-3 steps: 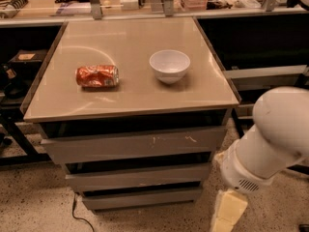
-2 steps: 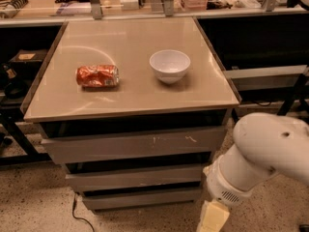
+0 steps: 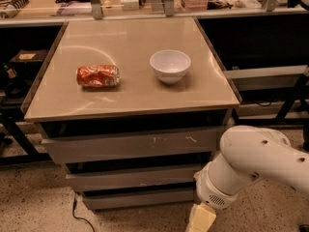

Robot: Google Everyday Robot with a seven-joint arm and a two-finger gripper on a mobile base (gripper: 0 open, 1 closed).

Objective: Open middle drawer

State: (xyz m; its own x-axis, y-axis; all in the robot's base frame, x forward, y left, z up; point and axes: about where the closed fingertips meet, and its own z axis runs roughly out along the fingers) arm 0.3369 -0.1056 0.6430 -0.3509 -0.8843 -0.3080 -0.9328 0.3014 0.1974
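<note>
The cabinet has three grey drawer fronts stacked under a beige top. The middle drawer (image 3: pixel 133 176) is the plain front between the scratched top front (image 3: pixel 130 145) and the narrow bottom front (image 3: pixel 137 198); it sits pushed in. My white arm (image 3: pixel 251 163) reaches in from the lower right. My gripper (image 3: pixel 201 218) hangs at the bottom edge of the camera view, just in front of the right end of the bottom drawer and below the middle drawer's right end. Only its cream base shows.
A crushed red can (image 3: pixel 97 76) and a white bowl (image 3: pixel 170 65) sit on the cabinet top (image 3: pixel 130 95). A black cable (image 3: pixel 77 211) lies on the speckled floor at the lower left. Shelving and a cluttered bench stand behind and beside the cabinet.
My arm and gripper have moved left, towards the right side of the drawer stack. The drawers, can and bowl have not moved.
</note>
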